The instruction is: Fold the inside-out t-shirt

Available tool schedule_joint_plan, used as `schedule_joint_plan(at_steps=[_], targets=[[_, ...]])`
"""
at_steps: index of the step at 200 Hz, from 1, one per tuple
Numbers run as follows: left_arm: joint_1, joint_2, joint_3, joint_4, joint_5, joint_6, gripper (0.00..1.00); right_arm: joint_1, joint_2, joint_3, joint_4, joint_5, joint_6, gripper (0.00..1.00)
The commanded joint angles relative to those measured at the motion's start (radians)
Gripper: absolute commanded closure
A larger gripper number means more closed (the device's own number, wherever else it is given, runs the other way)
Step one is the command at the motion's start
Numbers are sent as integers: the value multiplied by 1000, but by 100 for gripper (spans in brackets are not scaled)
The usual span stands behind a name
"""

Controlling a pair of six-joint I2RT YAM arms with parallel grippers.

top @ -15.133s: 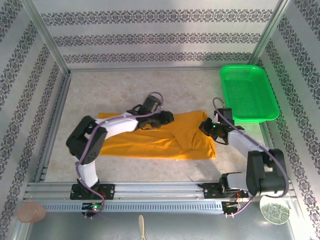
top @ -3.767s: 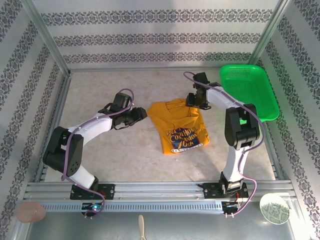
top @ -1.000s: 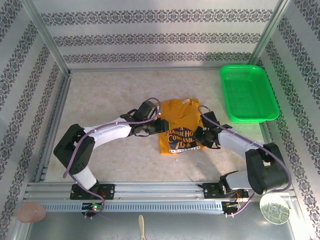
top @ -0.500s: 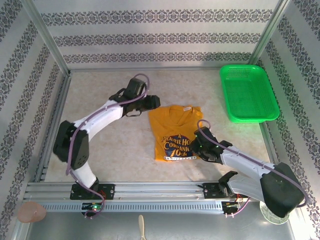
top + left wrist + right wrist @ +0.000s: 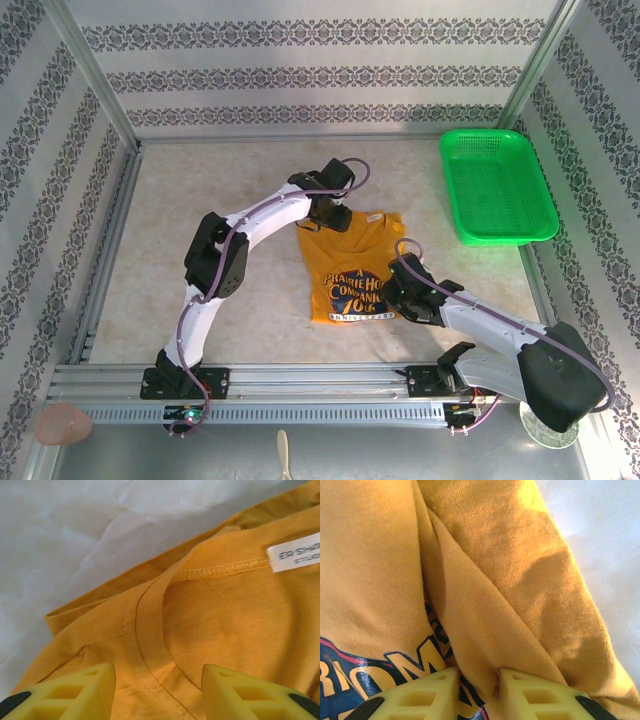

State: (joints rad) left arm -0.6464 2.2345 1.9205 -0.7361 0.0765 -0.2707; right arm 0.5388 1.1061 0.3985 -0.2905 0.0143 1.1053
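On pale tabletop (image 5: 220, 190), patterned walls (image 5: 300, 70) around | left hand (image 5: 157, 687) apart above t-shirt (image 5: 345, 250) | right hand (image 5: 477, 692) part open at t-shirt fold

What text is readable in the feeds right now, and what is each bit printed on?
"PRAIRIE HO", "COMPANIO", "ANNIVERSARY": chest print of the t-shirt, top view; small, its right end covered by the right gripper.
"ER SHA" over "stud": white label inside the collar, cut off by the frame edge.
"RIO" and "OM": fragments of the same print in the right wrist view; the rest is out of frame.
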Motion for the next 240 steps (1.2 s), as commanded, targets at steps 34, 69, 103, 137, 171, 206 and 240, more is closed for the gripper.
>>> schedule_joint_plan(at_steps=[34,69,103,137,171,206,240], targets=[[11,78,107,-76,-70,23,57,-6,0,-44,-56,47,26,70],[11,138,182,-98,-69,29,67,-3,-6,-49,-58,51,42,70],[15,184,314,-156,-77,47,100,-2,-12,-48,-76,62,61,70],[68,188,411,-174,-31,5,100,0,0,-48,-76,62,71,70],[121,193,418,-169,29,-31,100,0,16,-48,-73,64,79,70],[140,202,379,-166,31,-35,100,2,26,-49,-68,66,89,71],[158,223,371,-125,63,-48,52,3,3,-74,-70,65,92,70]])
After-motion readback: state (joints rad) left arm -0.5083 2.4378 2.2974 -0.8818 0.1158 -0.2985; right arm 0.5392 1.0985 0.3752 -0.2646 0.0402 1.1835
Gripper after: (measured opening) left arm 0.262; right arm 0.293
